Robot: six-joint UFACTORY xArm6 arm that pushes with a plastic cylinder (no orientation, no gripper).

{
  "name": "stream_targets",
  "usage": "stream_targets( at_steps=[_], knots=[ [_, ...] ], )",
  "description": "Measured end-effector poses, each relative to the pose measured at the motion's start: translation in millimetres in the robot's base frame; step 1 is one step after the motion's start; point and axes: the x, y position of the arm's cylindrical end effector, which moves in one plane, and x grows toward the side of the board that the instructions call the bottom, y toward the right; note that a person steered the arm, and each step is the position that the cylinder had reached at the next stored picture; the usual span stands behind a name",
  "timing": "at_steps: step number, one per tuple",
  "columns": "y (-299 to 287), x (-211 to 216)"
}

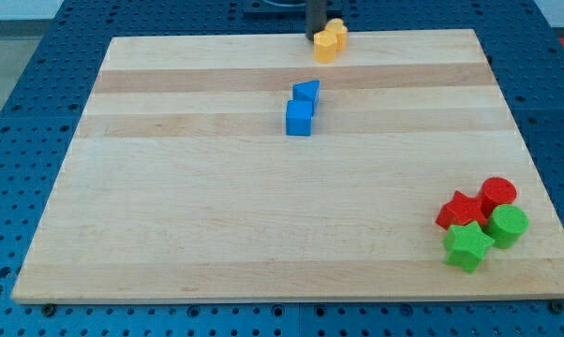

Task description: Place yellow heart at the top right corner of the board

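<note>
Two yellow blocks sit touching each other at the top edge of the board, a little right of centre. The front one (326, 46) is a hexagon and the back one (336, 30) is the heart. My tip (314, 37) stands at the board's top edge, just left of the yellow pair and touching or nearly touching it. The board's top right corner (471, 36) lies far to the right of them.
A blue block (306, 92) and a blue cube (299, 119) sit close together below the yellow pair. At the bottom right a cluster holds a red block (460, 210), a red cylinder (497, 194), a green cylinder (508, 226) and a green star (467, 246).
</note>
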Motion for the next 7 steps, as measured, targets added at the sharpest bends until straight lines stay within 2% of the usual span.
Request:
stream_targets(
  at_steps=[2, 3, 5, 7],
  knots=[
    [86, -1],
    [101, -1],
    [36, 0],
    [28, 30]
  ],
)
